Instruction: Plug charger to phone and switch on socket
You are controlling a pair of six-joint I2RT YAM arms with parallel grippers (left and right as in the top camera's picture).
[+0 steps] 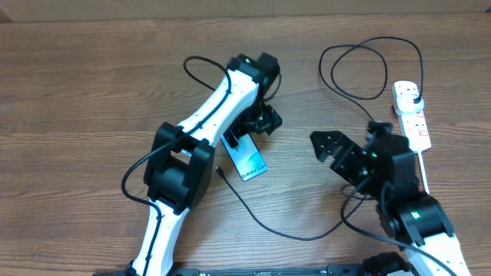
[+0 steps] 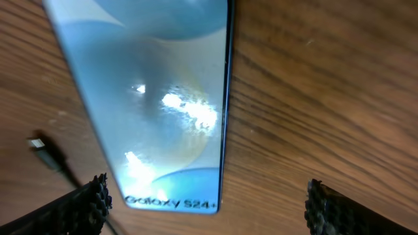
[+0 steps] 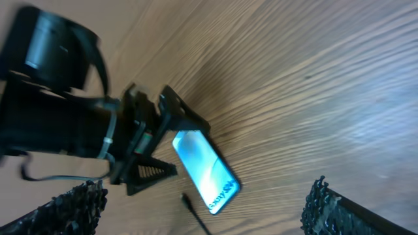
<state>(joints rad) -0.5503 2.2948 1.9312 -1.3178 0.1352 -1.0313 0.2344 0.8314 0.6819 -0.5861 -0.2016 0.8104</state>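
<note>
The phone (image 1: 249,159) lies flat on the wooden table, screen up, reading "Galaxy S24+" in the left wrist view (image 2: 157,98) and the right wrist view (image 3: 204,171). My left gripper (image 1: 249,130) is open over the phone's far end, its fingers (image 2: 209,215) wide apart and not touching it. The charger cable's small plug tip (image 1: 219,170) lies loose just left of the phone (image 2: 42,149) (image 3: 187,200). Its black plug (image 1: 413,95) sits in the white socket (image 1: 414,123) at the far right. My right gripper (image 1: 328,149) is open and empty, right of the phone (image 3: 206,219).
The thin black cable (image 1: 284,230) runs from the tip across the front of the table, under my right arm, and loops (image 1: 360,69) at the back before the socket. The socket's thick white cord (image 1: 424,172) runs toward the front right.
</note>
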